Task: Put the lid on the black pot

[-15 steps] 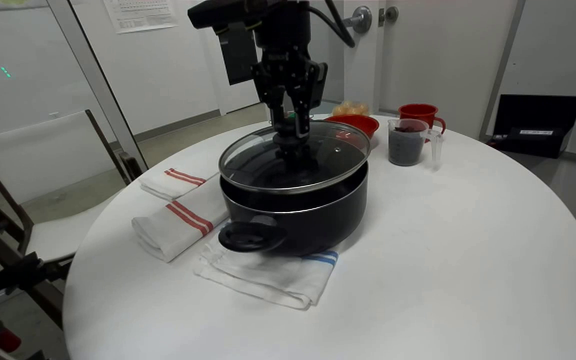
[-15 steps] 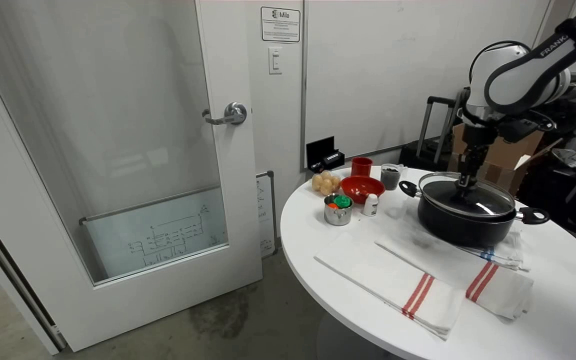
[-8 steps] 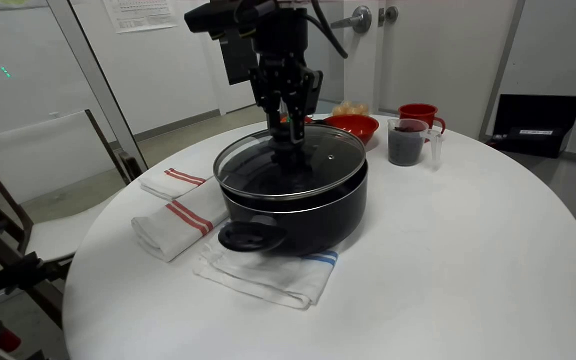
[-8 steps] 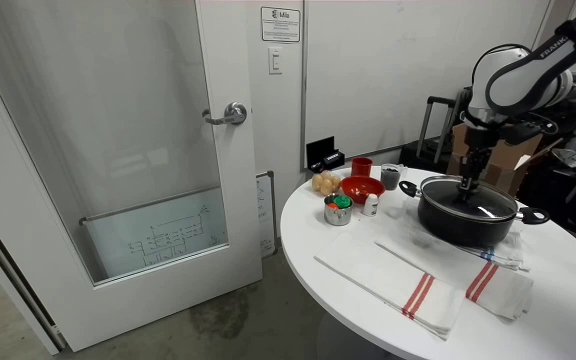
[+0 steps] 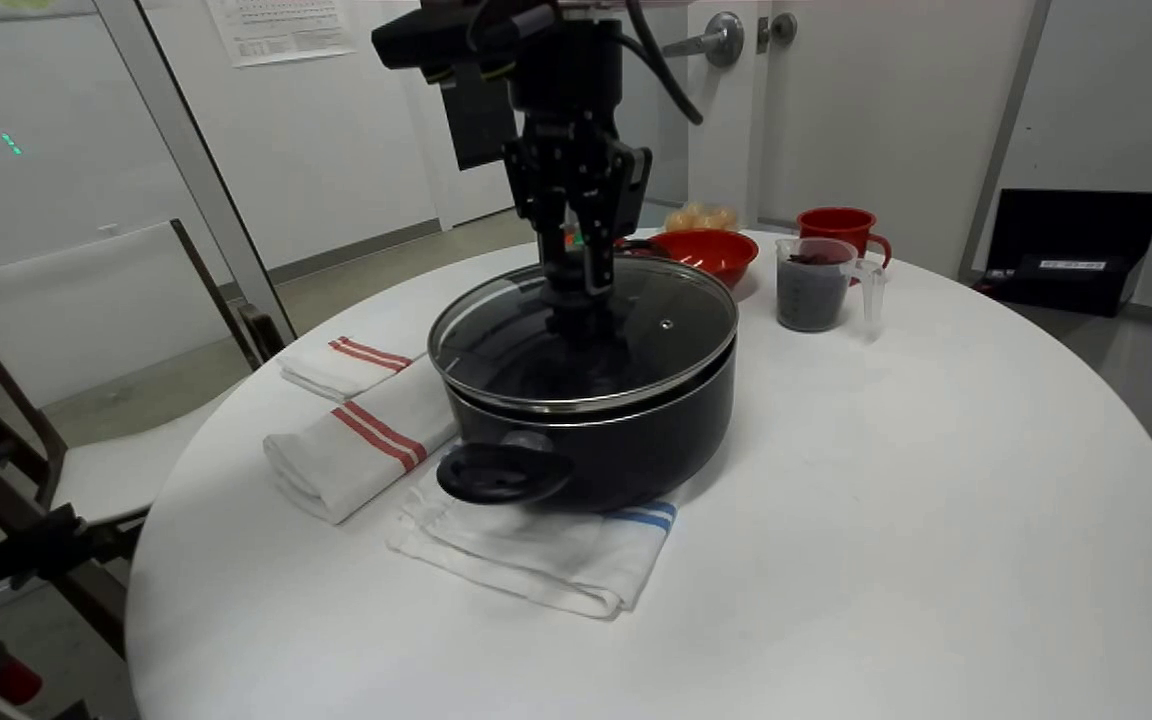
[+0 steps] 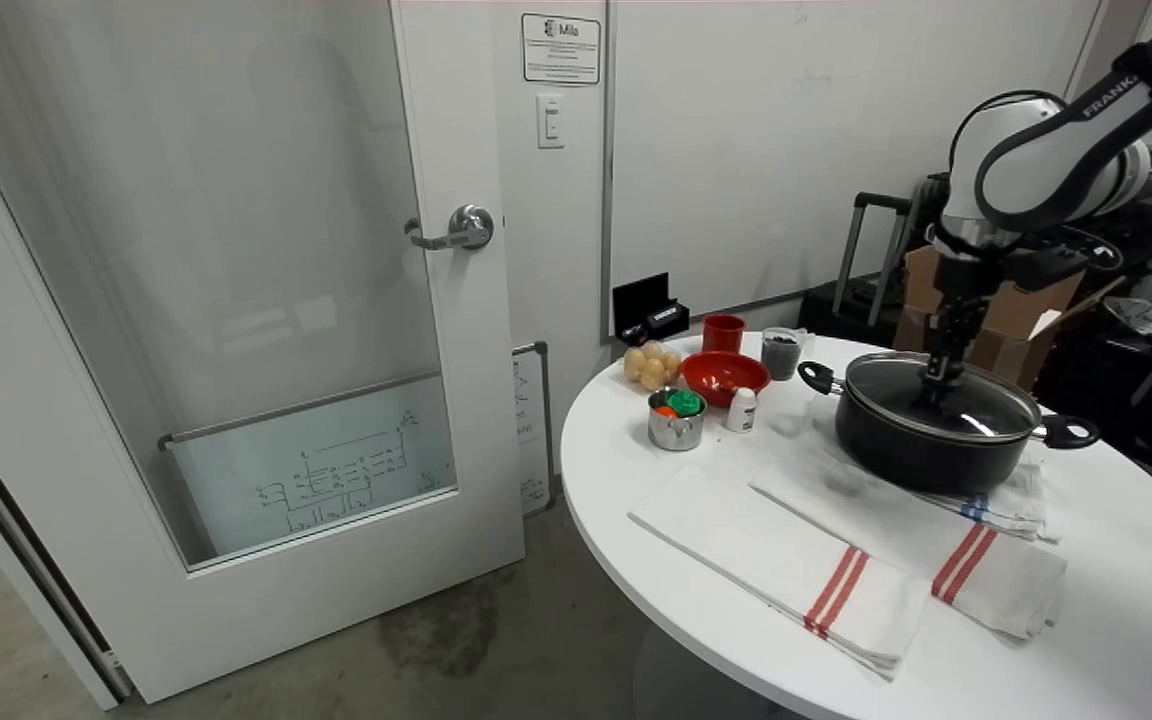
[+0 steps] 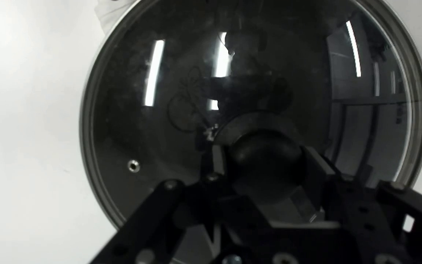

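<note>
The lid [image 5: 636,350] is at the centre of an exterior view, over the black pot [image 5: 626,460], with a dark gap between its lower rim and the pot's edge. Whether the rim touches anywhere, I cannot tell. In the wrist view, below centre, the gripper [image 7: 266,161] is clamped on the lid's dark knob [image 7: 264,143], a finger against either side. Getting the lid above the pot looks done; what is left, I judge, is lowering it until that gap closes, then letting go of the knob and backing off upward. A folded cloth with blue stripes [image 5: 546,560] sticks out below the pot, lower centre; the red bowl [image 5: 721,255] stands beyond, towards the upper right, clear of the work.
</note>
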